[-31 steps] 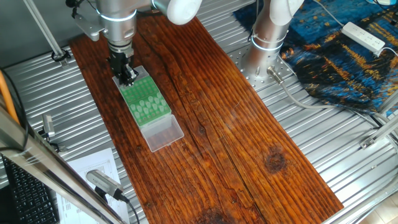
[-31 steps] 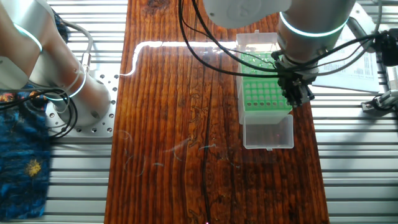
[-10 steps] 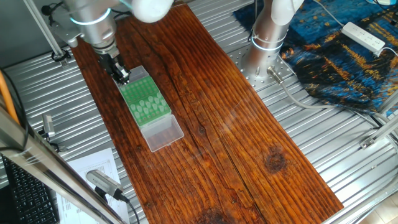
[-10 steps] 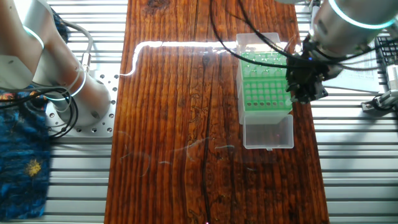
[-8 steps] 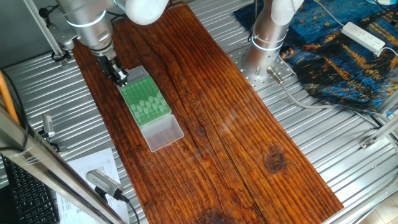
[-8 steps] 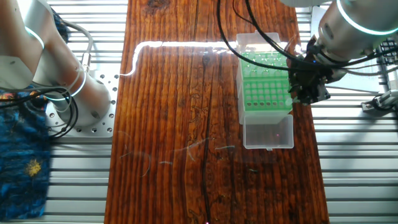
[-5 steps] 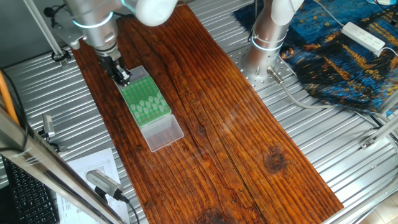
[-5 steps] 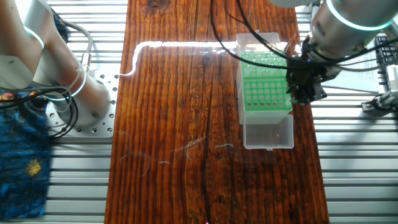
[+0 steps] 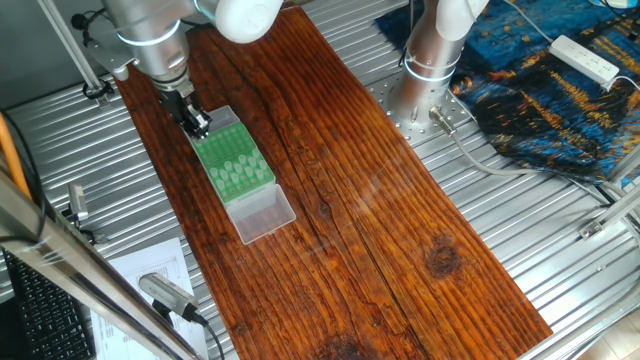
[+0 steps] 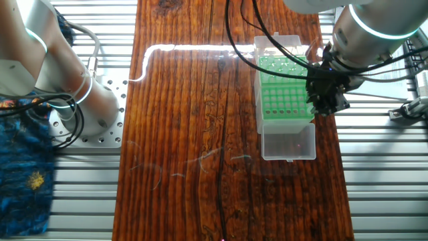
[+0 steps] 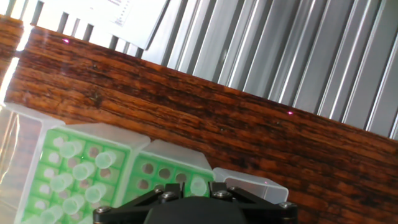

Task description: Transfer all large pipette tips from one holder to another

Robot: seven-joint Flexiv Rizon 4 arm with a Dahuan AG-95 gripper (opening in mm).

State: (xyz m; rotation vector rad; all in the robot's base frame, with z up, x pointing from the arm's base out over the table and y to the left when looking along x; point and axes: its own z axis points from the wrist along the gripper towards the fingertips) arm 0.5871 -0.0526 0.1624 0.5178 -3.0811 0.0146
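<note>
While the arm: hovers at one end of the green rack (image 9: pixel 235 168), the gripper (image 9: pixel 195 122) points straight down over the rack's edge nearest the board's rim; since three seconds ago it has swung outward from above the rack, and over the last second it has barely shifted.
Meaning: my guess is a tip was just seated or is about to be picked at that end; the transfer looks part done.
Gripper state: cannot tell. The fingertips are hidden in the hand view, and in both fixed views they are too small and dark to read.
Tips (image 11: pixel 79 171): whitish cones standing in a cluster in one green block; one lone tip (image 11: pixel 198 185) stands in the neighbouring block, just ahead of the gripper body.
Rack holes: many in both blocks are bare in the hand view.
Clear tray (image 10: pixel 289 141): adjoins the rack's other end and appears to hold nothing.
Board (image 9: pixel 400 220): carries the rack near its one long edge.
</note>
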